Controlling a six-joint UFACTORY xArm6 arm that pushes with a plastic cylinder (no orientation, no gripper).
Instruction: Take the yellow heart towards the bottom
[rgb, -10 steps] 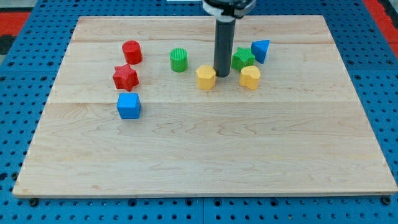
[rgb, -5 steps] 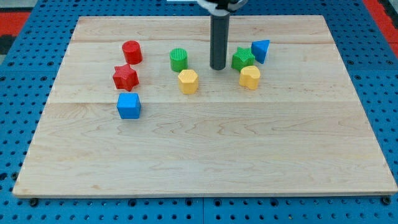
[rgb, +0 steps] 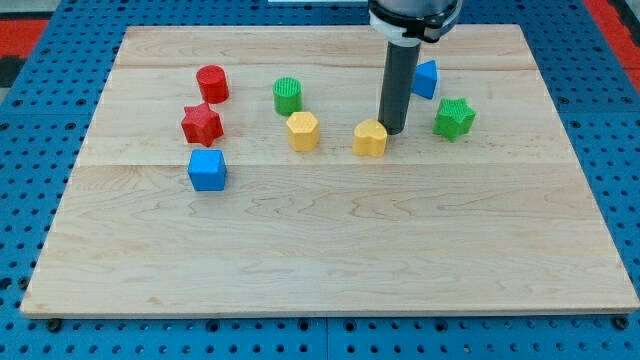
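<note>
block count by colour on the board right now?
Red: 2, the red cylinder and the red star
Green: 2, the green cylinder and the green star
Yellow: 2, the yellow hexagon and the yellow heart
Blue: 2, the blue cube and the blue block partly hidden behind the rod
Total: 8
My tip sits just right of the yellow heart.

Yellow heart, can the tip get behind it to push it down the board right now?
Probably yes: my tip sits right beside the yellow heart, at its upper right, nothing between them.
</note>
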